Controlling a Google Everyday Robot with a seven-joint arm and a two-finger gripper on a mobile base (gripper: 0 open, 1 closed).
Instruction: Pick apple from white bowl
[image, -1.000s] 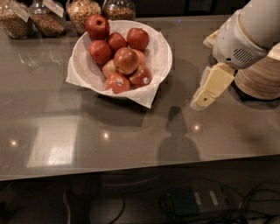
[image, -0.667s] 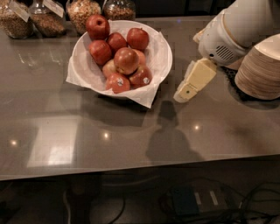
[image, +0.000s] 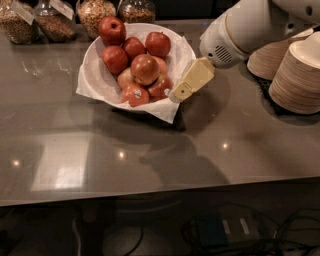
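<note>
The white bowl (image: 100, 75) is lined with white paper and stands at the back left of the grey counter. It holds several red apples (image: 145, 68) piled together; one apple (image: 111, 30) sits at the far rim. My gripper (image: 183, 89) hangs from the white arm at the upper right. Its cream fingers point down-left and reach the bowl's right rim, next to a red apple (image: 161, 87).
Glass jars of grain (image: 95, 12) line the back edge behind the bowl. Stacks of cream disposable bowls (image: 299, 74) stand at the right, close under the arm. The counter's front edge (image: 160, 192) runs across below, with cables on the floor.
My gripper has moved left from beside the stacked bowls to the white bowl's right rim. The apples have not moved.
</note>
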